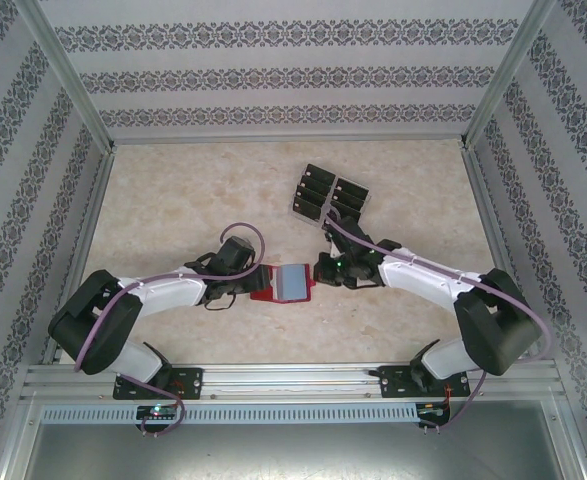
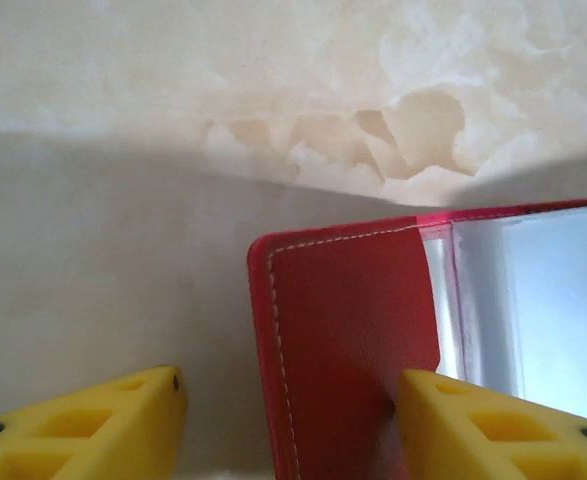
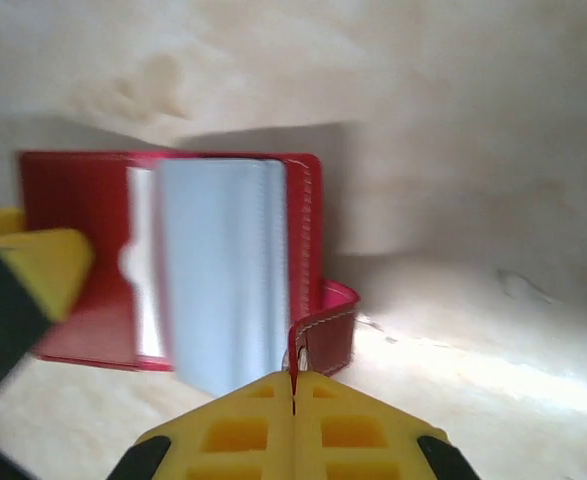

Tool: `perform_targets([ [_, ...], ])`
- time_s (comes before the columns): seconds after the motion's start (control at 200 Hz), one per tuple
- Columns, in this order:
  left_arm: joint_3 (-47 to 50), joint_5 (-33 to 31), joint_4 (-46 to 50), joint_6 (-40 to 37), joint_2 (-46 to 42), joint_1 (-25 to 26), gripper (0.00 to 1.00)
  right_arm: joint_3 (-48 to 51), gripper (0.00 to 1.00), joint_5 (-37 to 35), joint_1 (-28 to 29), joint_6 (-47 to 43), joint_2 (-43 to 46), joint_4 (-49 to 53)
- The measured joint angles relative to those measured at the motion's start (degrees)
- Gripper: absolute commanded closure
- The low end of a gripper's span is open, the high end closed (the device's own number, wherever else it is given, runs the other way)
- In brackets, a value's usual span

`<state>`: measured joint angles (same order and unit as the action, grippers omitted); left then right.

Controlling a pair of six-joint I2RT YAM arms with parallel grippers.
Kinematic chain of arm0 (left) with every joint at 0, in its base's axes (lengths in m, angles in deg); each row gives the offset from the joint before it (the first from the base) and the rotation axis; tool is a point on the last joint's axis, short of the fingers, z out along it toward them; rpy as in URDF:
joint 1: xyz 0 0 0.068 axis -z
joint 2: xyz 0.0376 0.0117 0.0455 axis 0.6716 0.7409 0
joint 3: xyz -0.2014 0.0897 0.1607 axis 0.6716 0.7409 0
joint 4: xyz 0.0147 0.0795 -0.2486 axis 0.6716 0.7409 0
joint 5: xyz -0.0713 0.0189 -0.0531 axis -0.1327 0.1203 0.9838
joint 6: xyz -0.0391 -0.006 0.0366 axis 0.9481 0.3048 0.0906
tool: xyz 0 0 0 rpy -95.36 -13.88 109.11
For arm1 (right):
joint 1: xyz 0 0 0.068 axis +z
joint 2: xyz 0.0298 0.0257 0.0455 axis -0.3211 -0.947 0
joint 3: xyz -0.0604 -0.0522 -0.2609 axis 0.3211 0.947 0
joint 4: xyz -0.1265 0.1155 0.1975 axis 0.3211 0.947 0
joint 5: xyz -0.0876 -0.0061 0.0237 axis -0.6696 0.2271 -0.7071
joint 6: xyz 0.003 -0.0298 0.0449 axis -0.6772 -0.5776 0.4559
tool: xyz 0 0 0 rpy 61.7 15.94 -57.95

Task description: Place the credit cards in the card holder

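**Currently: card holder (image 1: pixel 291 282) lying open on tabletop (image 1: pixel 173 210)**

R hand (image 3: pixel 293 388) is clenching its snap tab (image 3: pixel 323 325). L hand (image 2: pixel 288 400) is sitting released, fingers (image 2: pixel 473 420) straddling holder's left edge. Credit cards (image 1: pixel 328 195) are resting in clear stand (image 1: pixel 365 200) farther back.

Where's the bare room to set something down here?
Bare: marbled beige tabletop at far left, from the patterned wall to the black rectangular cards; also the near strip along the metal rail. Crowded: the left gripper and right gripper at the red folding wallet.

White-and-black arms (image 1: pixel 168 292), looping purple cables (image 1: pixel 243 228), chunky yellow fingers (image 2: pixel 83 425) with recessed pockets.
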<state>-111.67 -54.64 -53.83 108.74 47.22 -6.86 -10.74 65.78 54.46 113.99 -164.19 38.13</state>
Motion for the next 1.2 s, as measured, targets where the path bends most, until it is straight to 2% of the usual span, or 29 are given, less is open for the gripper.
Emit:
perform_targets([
  [0.105, -0.22, -0.17, 0.02, -0.70, 0.55, 0.00, 0.41, 3.13, 0.70, -0.96, -0.37, 0.35, -0.09, -0.50],
  [0.425, -0.46, 0.17, 0.72, -1.84, 0.28, 0.00, 0.41, 3.32, 0.52, -4.39, -1.07, 1.53, 0.44, 0.39],
  [0.615, -0.42, 0.37, 2.32, -2.21, -1.77, -0.15, 0.41, 0.44, 0.49, -7.82, 1.79, 2.75, 9.77, 4.28],
  [0.734, 0.26, 0.37, 2.40, -2.19, -4.39, -0.15, 0.41, -2.62, 0.49, -8.44, 5.11, 3.69, 11.56, 4.28],
  [0.954, 1.70, 0.22, 2.56, -2.16, -5.90, -0.15, 0.42, -7.02, 0.48, -7.69, 9.09, 4.63, 2.43, 2.16],
  [1.199, 3.15, -0.37, 3.19, -1.95, -6.34, -0.15, 0.45, -8.46, 0.48, -6.95, 9.92, 4.68, -7.61, -0.48],
])
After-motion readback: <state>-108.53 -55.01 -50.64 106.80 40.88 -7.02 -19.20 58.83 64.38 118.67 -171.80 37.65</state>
